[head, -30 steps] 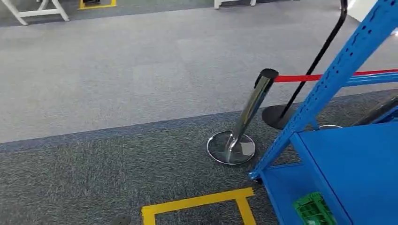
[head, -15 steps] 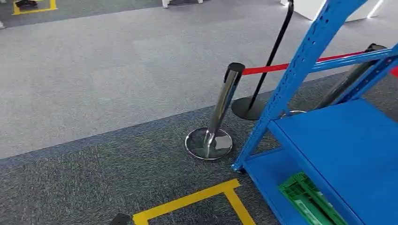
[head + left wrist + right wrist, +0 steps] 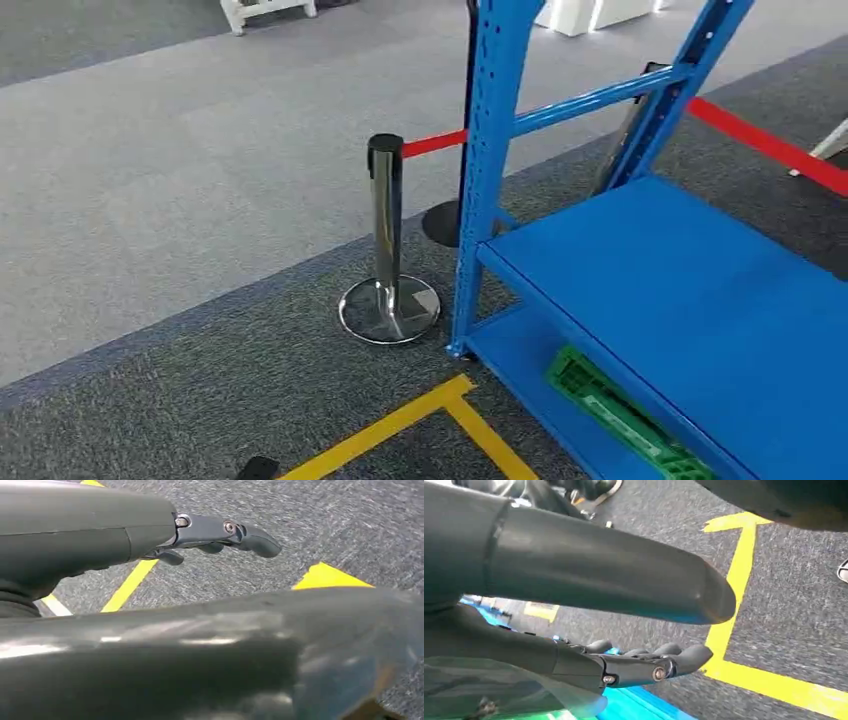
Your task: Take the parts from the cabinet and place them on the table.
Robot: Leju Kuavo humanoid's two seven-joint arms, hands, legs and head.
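Beside my hanging hands, rack (image 3: pixel 700 290) with green crate (image 3: pixel 620 420); left hand (image 3: pixel 220 535) and right hand (image 3: pixel 644 665) empty, fingers loose; no parts seen.

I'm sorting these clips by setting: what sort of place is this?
Probably an indoor test or demo hall: grey carpet marked with yellow floor tape, a blue steel shelving rack, and a chrome stanchion carrying a red barrier belt.
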